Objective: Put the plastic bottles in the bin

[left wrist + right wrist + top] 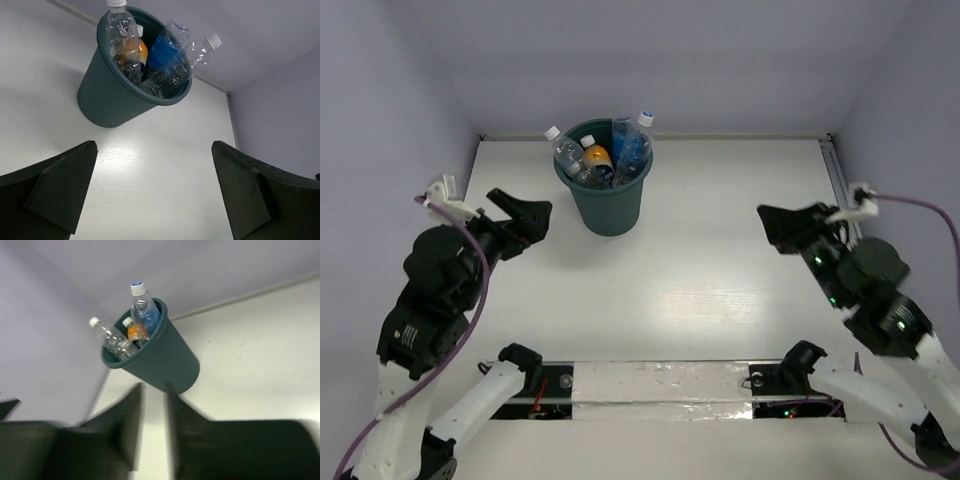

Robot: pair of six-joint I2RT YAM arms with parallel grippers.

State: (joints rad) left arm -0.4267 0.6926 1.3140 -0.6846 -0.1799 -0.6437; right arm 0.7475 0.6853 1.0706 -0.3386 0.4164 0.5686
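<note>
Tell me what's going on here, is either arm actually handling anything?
Neither arm holds anything. The left end effector hangs open above the table on the left side, pointed toward the bin. The right end effector is empty on the right side. Its fingers are close together but blurred, so whether it is fully shut is unclear. Several plastic bottles stand in the bin at the far centre, necks poking above the rim. No bottle shows on the table in these views.

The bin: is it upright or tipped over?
Upright. The bin stands on its base, open rim up, with bottles sticking out the top.
</note>
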